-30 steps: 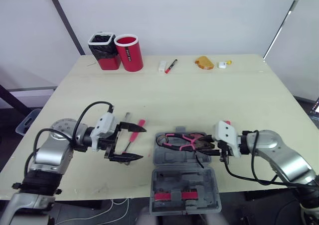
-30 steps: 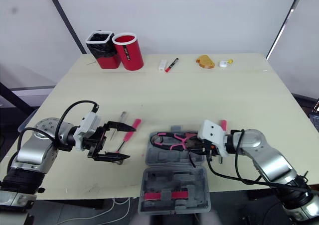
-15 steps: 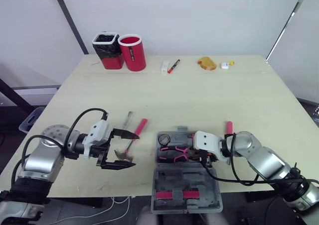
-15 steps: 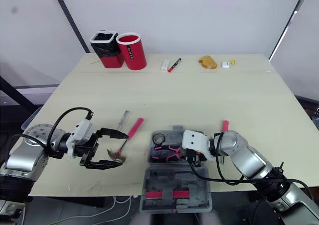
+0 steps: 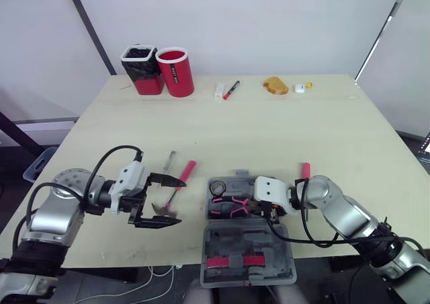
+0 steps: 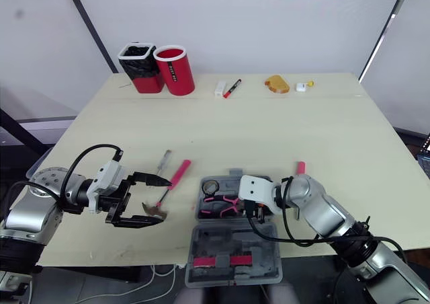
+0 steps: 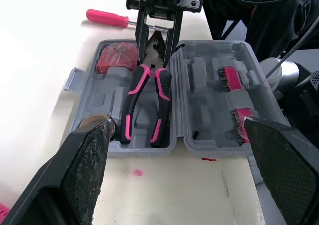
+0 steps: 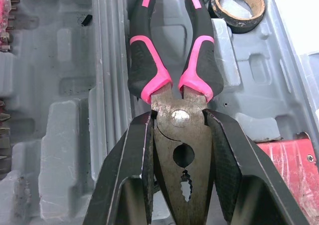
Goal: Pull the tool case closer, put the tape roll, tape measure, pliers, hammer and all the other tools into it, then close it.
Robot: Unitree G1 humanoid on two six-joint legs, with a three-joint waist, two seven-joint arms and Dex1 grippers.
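Right gripper (image 8: 179, 116): clamped on the pliers' (image 8: 199, 60) head, inside the case (image 5: 250, 249)
Left gripper (image 5: 183, 202): spread wide, by the hammer (image 5: 185, 173)
Case: open, table's (image 5: 269, 129) front edge

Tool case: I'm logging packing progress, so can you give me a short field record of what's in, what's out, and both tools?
case: tool case open, lid flat toward the near table edge
inside: tape roll, tape measure, pliers
right tool: closed on the pliers' head, over the tray
left tool: open, at the hammer's head end
on table: hammer, pink-handled screwdriver
case closed: not yet
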